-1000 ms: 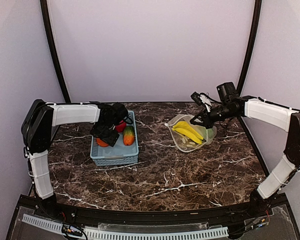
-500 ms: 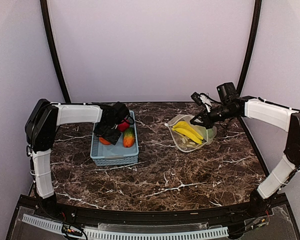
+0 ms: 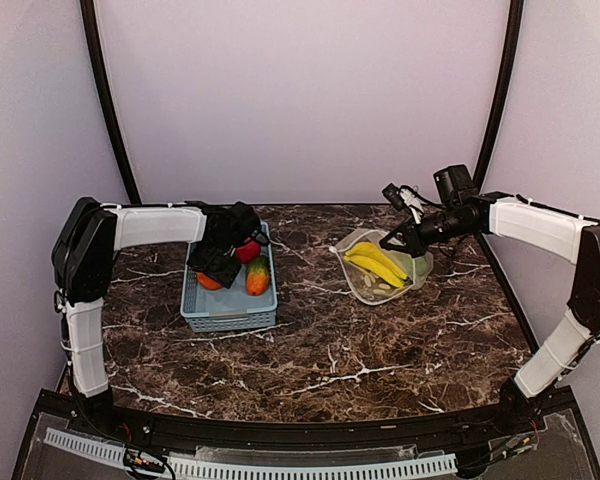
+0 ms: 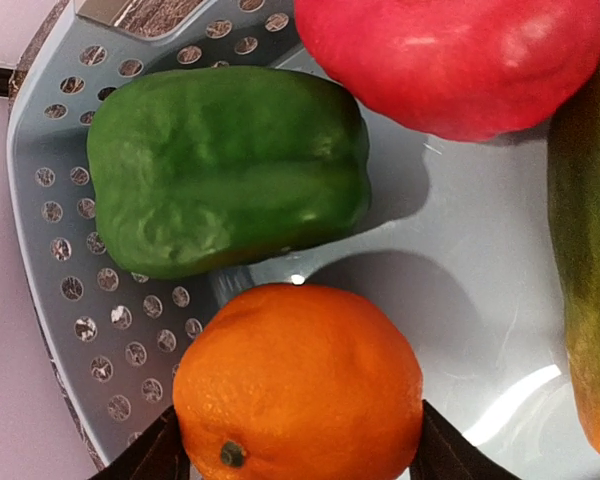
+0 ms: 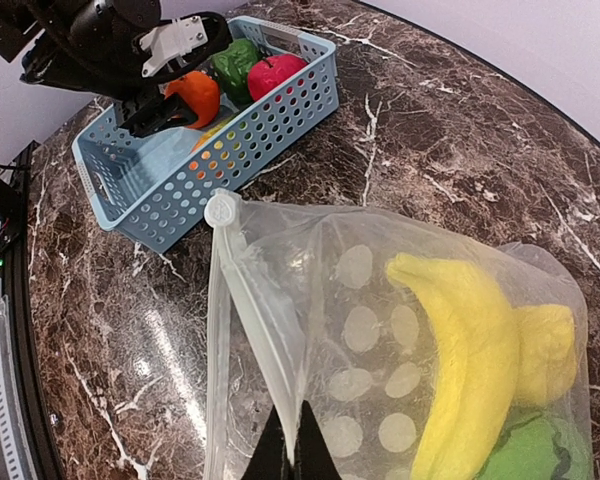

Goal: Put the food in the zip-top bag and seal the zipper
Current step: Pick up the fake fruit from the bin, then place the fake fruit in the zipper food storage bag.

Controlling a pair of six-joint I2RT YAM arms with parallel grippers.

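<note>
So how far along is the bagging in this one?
Done: the bananas and a green piece sit in the bag. In hand: the right gripper pinches the bag's edge, and the left gripper straddles the orange in the basket. To do: orange, pepper, apple and a green-orange fruit, then the zipper, which is open.

Glossy marbled table (image 3: 330, 340), clear plastic bag (image 5: 360, 270)

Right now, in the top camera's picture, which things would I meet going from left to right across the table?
orange → orange-green fruit, both in the light-blue basket → banana bunch, inside the zip-top bag
</note>
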